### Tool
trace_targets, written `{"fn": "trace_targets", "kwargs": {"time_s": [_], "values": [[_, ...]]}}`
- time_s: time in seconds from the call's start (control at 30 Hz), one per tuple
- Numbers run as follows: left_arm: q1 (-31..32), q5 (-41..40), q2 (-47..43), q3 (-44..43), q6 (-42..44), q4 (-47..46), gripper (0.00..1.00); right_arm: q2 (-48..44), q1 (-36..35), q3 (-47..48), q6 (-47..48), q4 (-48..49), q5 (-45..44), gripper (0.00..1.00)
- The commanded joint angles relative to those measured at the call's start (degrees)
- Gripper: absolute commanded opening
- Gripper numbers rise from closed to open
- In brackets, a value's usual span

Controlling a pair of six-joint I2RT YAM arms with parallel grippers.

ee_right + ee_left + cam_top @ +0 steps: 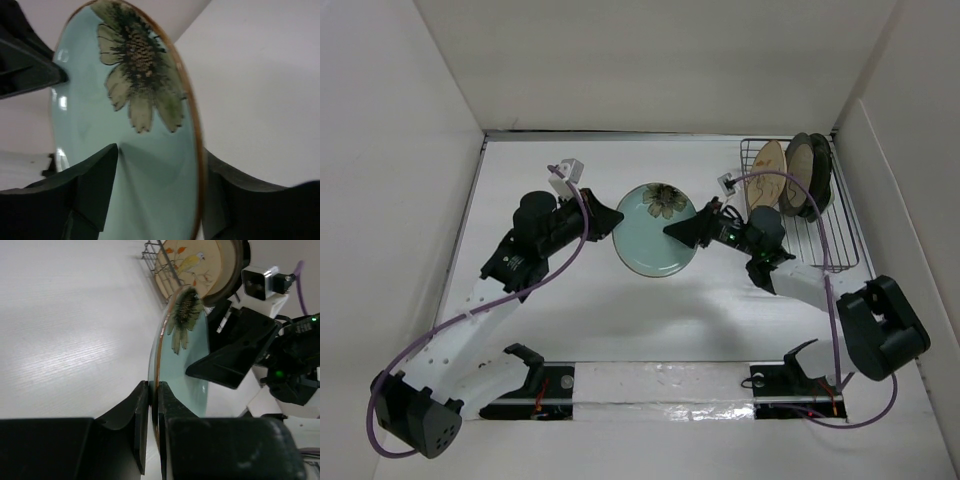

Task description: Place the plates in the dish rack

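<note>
Teal plate (655, 240) mid-table, between both arms. Left gripper (152, 390) pinched tight on its left rim. Right gripper (160, 155) straddles right rim; not yet clamped. Dish rack (840, 250) lies far-right of plate, so I judge right arm nearer.

Left arm (470, 335): white links and black joint housings, mounted at the left end of the mounting strip (660, 383).
Right arm (815, 290): the same white and black, at the strip's right end.
Purple cable (582, 225): one loops along each arm.
Left gripper (151, 386): matte black, flat tapered fingers.
Right gripper (672, 230): black, wedge-shaped, with green lights (276, 374) on its body.
Wrist camera (260, 282): small silver-white box, dark lens.
</note>
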State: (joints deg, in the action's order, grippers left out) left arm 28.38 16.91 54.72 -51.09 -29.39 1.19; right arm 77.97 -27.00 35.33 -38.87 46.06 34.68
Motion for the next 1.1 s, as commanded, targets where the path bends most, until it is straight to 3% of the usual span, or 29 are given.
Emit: {"fn": "trace_targets", "kwargs": {"time_s": [0.0,0.03,0.07,0.1,0.13,0.17,0.27,0.37,0.4,0.47,0.5,0.53,0.63,0.73,1.07], "values": [[0.10,0.33,-2.60,-5.33,-0.15,-7.27,0.00,1.91,-1.03,-1.05,-6.47,18.68,8.03,0.47],[0.10,-0.38,-2.69,-5.34,0.03,-6.39,0.00,2.53,-1.03,-1.05,-7.18,20.10,8.39,0.32],[0.10,-1.43,-2.86,-5.68,0.29,-5.59,0.00,2.36,-1.03,-1.14,-7.97,20.99,8.56,0.08],[0.10,-2.57,-2.95,-5.95,0.99,-3.41,0.05,1.84,-1.03,-1.14,-8.93,21.78,7.61,0.01],[0.10,-4.84,-3.04,-6.47,1.78,-2.34,0.16,1.05,-1.03,-1.23,-8.94,21.35,6.64,0.00],[0.10,-5.56,-3.13,-7.52,2.57,-1.55,0.40,-0.61,-1.03,-0.71,-8.77,20.57,5.85,0.00],[0.10,-8.28,-5.14,-8.50,5.82,0.83,0.66,-4.56,-1.03,1.40,-4.65,13.37,3.04,0.00],[0.10,-13.99,-6.73,-10.25,8.81,2.93,0.78,-9.14,1.33,4.56,-1.57,4.24,-3.01,0.00],[0.10,-15.49,-8.04,-10.61,9.60,3.72,0.79,-12.29,1.95,5.96,2.45,-3.53,-5.21,0.00],[0.10,-19.52,-10.67,-9.39,11.27,3.04,0.80,-16.51,3.44,13.67,10.43,-17.67,-20.00,0.00],[0.10,-19.54,-11.82,-8.60,11.54,2.42,0.79,-16.54,3.45,13.71,13.01,-21.85,-20.09,0.00],[0.10,-20.41,-12.70,-7.37,11.63,1.46,0.80,-18.54,4.06,17.80,15.29,-25.81,-30.61,0.00],[-0.43,-21.30,-15.60,-3.15,12.33,-0.75,0.78,-19.44,4.59,23.53,23.73,-33.57,-51.98,0.00],[-0.43,-20.86,-16.05,-0.86,13.04,-0.84,0.71,-18.04,7.92,26.88,30.07,-35.33,-65.56,0.00],[-0.43,-17.61,-16.04,-0.06,13.13,-0.75,0.67,-7.32,18.64,40.33,44.14,-33.93,-75.72,0.00]]}}
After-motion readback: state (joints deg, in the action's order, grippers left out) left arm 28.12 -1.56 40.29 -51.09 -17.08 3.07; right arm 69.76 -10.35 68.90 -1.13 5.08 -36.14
